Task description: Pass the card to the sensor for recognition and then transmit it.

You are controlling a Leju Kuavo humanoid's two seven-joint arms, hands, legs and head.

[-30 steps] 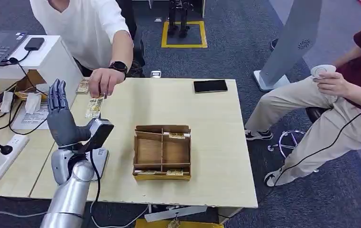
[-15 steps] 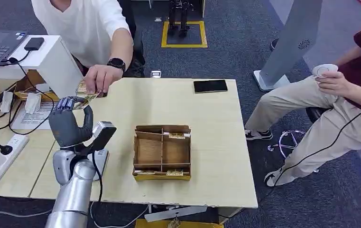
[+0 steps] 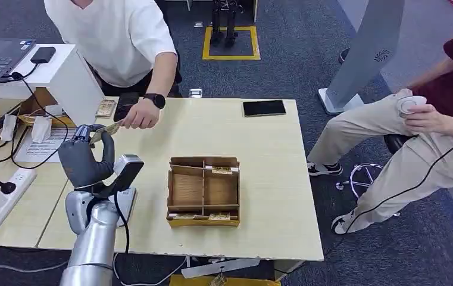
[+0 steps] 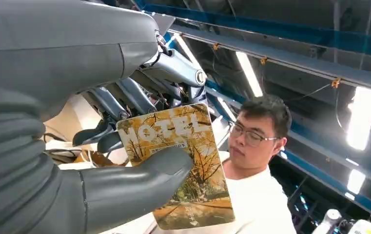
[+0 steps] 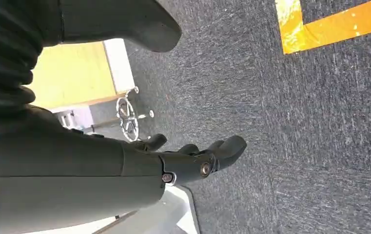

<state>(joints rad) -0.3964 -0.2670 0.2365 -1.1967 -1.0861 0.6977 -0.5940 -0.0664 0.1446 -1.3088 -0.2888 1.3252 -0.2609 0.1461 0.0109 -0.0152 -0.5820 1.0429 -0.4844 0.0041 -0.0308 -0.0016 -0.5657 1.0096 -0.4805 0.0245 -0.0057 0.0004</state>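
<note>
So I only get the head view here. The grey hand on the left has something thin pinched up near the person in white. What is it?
Observer: The left wrist view shows it close up. It is a card printed with HOTEL over a picture of autumn trees.
Operator: How is it being held?
Observer: The left hand has its thumb pressed on the printed face, with the darker fingers behind the card.
Operator: And the other hand?
Observer: In the right wrist view, the right hand hangs over grey carpet near a yellow floor marking. It holds nothing.
</note>
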